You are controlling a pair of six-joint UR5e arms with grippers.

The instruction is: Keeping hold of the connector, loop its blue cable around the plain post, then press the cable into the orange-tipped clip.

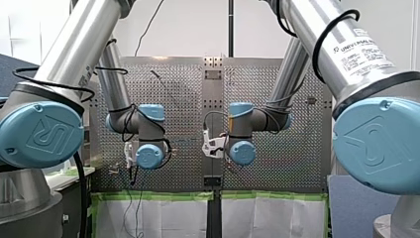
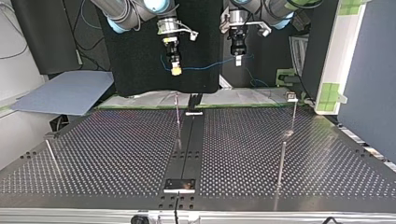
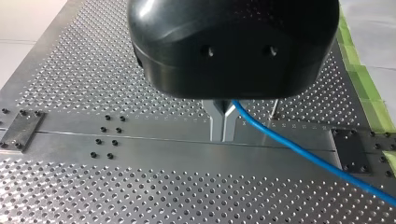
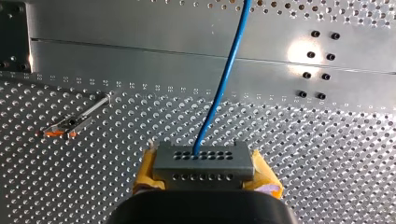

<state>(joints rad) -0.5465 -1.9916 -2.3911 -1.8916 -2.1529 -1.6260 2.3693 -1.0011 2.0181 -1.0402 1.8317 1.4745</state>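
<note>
A label (image 1: pixel 364 53) on my right arm (image 1: pixel 317 29) reads "UNIVERSAL ROBOTS".

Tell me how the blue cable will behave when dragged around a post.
Probably floppy: the blue cable sags slightly between my right claw and my left claw. It looks thin, so likely light and easy to bend. It might slide through the left claw's smooth metal fingers.

Perforated metal table (image 3: pixel 93 196), crossed by a smooth central strip (image 3: pixel 154 140) beneath my left gripper (image 3: pixel 223 136). Carries a grey plate (image 3: pixel 21 128) on the strip to one side of that gripper, a dark plate (image 3: pixel 351 148) to the other, and an orange-tipped clip (image 4: pixel 63 128) ahead of my right gripper (image 4: pixel 204 170), off to its side.
</note>
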